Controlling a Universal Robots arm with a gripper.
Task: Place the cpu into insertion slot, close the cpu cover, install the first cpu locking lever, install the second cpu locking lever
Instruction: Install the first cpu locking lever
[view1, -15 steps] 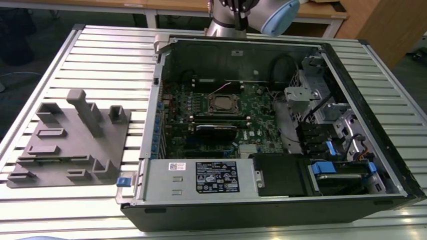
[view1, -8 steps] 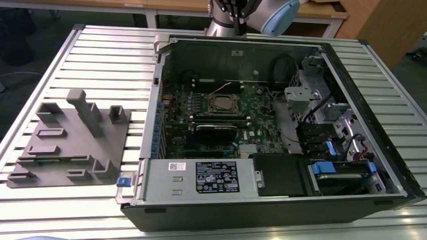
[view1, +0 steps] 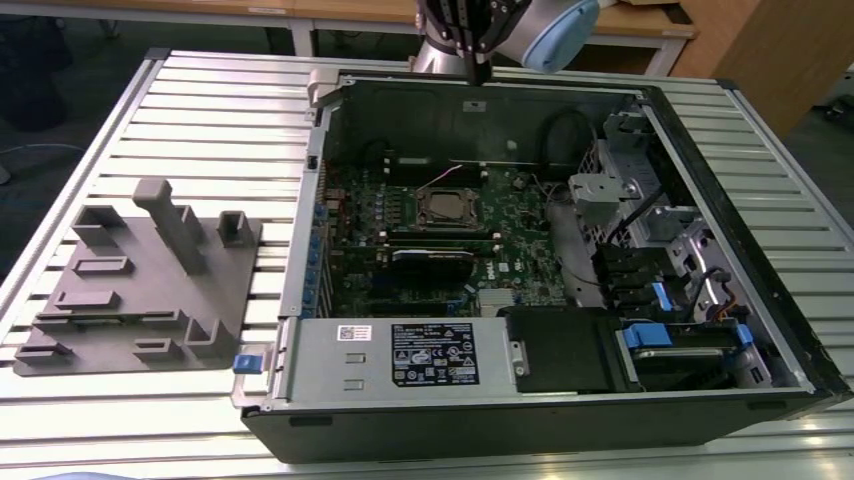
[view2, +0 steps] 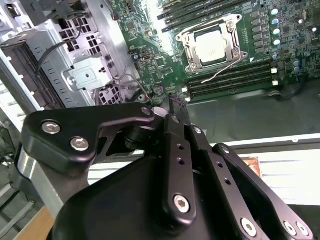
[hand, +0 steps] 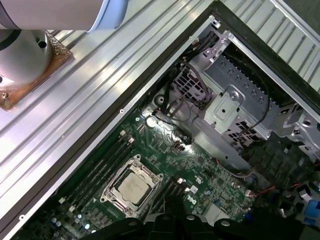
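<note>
Already, in the exterior view, the black metal gripper (view1: 479, 68) hangs clenched and empty over the far wall of the open black computer case (view1: 534, 430). Inside the case lies the green motherboard (view1: 521, 250).

In the second wrist view, a thin wire lever (view2: 225, 68) stands unlatched. I think a careless descent could bend it.

In the first wrist view, the small silver-grey square cpu (hand: 132, 186) sits in the metal-rimmed square insertion slot (hand: 112, 195).

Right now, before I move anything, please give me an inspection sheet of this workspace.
Surface: slatted metal table, bearing an open computer case.
Job's things: cpu lies in the insertion slot; cpu cover lies flat around it; one wire lever angles away from the socket.
Clutter: grey holder block on the exterior view's left.
Grippers: gripper shut, empty, high over the case's far wall.
Cables: black cables inside the case.
Surroundings: wooden furniture behind the table.
</note>
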